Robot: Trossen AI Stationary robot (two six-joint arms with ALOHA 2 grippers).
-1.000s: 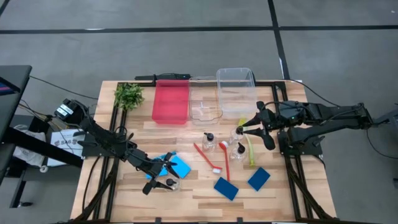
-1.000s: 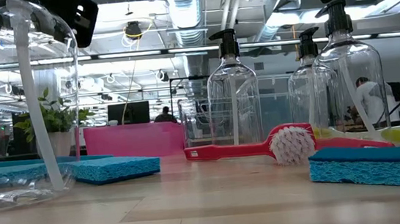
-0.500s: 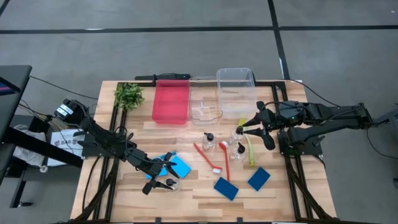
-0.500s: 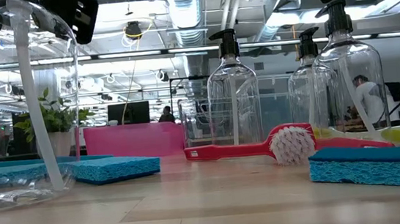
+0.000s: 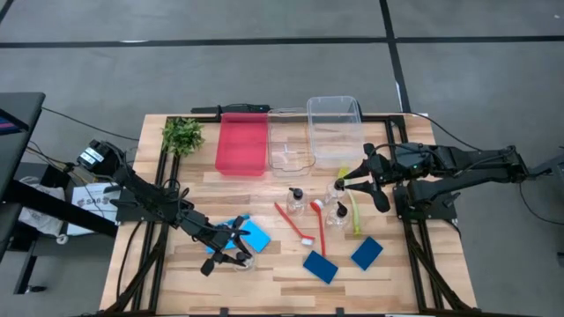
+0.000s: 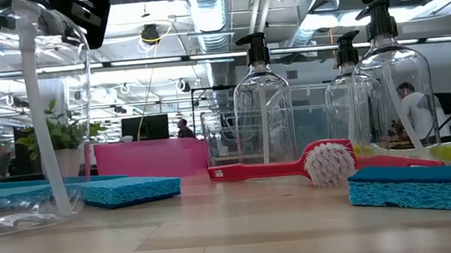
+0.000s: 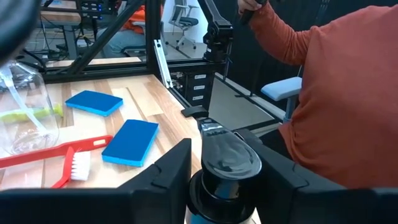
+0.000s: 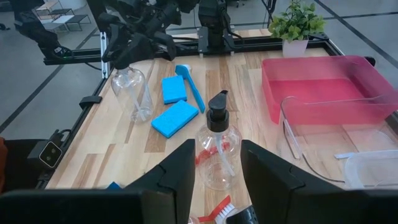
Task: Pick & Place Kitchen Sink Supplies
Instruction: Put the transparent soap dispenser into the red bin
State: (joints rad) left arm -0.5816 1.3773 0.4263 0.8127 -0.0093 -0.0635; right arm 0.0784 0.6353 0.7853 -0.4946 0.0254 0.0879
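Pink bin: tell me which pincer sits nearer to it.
Left, narrowly. The left pincer is at a pump bottle near the front edge, straight in front of the pink bin. The right pincer is off to its right, beyond the clear bins.

- Along my table's (image 5: 176, 291) far edge sits a leafy green plant (image 5: 182, 135) near the left corner.
- Beside it lies a pink bin (image 5: 241, 144).
- Next come 2 clear bins: a low one (image 5: 289, 148) touching a taller one (image 5: 335, 130).
- Past the table's near edge I see a person in an orange sleeve (image 7: 336, 93).
- A black cable (image 5: 75, 120) trails over the grey floor (image 5: 264, 70).
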